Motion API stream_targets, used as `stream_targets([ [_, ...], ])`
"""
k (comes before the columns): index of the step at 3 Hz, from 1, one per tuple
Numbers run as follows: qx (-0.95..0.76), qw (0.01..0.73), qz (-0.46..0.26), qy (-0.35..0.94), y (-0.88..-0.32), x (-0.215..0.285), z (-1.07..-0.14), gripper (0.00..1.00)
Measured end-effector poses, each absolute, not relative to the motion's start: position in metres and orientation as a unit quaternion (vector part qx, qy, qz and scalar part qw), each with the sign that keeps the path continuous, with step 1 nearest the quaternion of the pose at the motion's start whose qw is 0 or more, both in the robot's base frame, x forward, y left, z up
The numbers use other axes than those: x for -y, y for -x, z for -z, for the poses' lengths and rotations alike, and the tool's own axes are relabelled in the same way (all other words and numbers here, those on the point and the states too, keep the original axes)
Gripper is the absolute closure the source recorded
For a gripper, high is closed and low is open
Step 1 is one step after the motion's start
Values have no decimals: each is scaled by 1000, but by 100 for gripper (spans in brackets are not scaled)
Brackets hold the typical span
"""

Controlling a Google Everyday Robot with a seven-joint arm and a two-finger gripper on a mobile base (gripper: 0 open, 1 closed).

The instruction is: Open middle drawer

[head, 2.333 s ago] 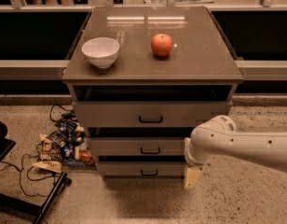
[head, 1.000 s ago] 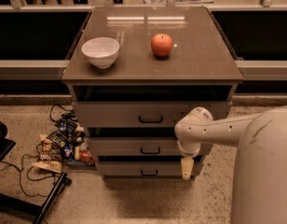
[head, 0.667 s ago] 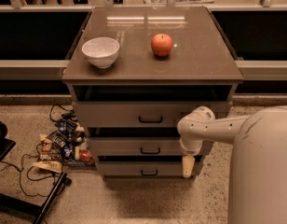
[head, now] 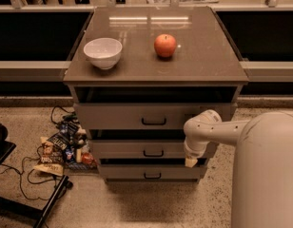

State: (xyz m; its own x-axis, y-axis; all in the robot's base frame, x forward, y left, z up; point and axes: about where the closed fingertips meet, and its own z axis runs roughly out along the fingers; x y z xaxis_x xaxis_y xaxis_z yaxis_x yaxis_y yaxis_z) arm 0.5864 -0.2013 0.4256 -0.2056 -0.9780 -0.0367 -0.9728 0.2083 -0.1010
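Grey-beige laminate is covering the wide, flat front of the middle drawer, which is sitting second of three in the boxy grey-beige table. It is lying under the taller top drawer front and over the smaller lowest drawer front. A small black handle is sitting at the centre of its front, and a dark gap is showing along its upper edge.

The robot's white arm is reaching in from the right and bending downward. Its pale pincer is hanging at the right end of the middle drawer's front, by the lower edge, well to the right of the handle. Whether the pincer is spread or pressed together cannot be told.

On the table's glossy top a round white bowl is standing at the left and a red apple is resting near the middle, the two well apart. Left of the table, snack packets and black cables are lying on the speckled floor.
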Motion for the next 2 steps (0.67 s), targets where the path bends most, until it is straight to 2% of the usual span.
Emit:
stream_targets([
  [2,-776,46,28,629,-586,201,-428,96],
])
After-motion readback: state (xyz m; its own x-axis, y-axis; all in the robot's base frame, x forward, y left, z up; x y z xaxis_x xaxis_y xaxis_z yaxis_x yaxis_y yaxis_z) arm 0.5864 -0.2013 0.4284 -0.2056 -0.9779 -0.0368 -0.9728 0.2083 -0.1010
